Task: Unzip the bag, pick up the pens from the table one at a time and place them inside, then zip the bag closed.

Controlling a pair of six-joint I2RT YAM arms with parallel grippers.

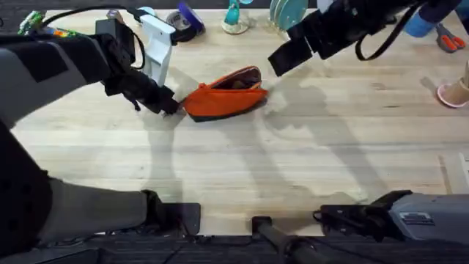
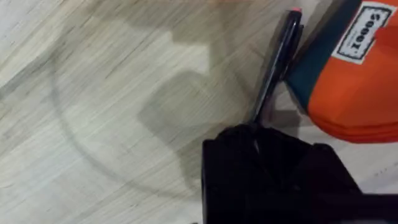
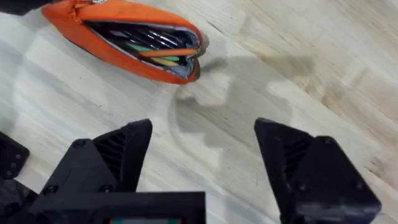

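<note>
The orange bag [image 1: 223, 97] lies unzipped on the table [image 1: 242, 161], its mouth facing the far right. In the right wrist view the bag [image 3: 124, 37] holds several pens [image 3: 152, 46], among them an orange one. My left gripper [image 1: 170, 105] sits at the bag's left end, shut on a dark pen [image 2: 277, 62] with a reddish tip. That pen points out from the left gripper [image 2: 255, 134] alongside the bag's navy underside [image 2: 311, 81]. My right gripper [image 1: 289, 55] hovers open to the right of the bag, and nothing is between its fingers [image 3: 118, 155].
Along the table's far edge stand a tape roll [image 1: 183, 22], teal items [image 1: 234, 18], orange-handled scissors [image 1: 451, 38] and a pink cup [image 1: 454, 94]. Bare wood stretches in front of the bag.
</note>
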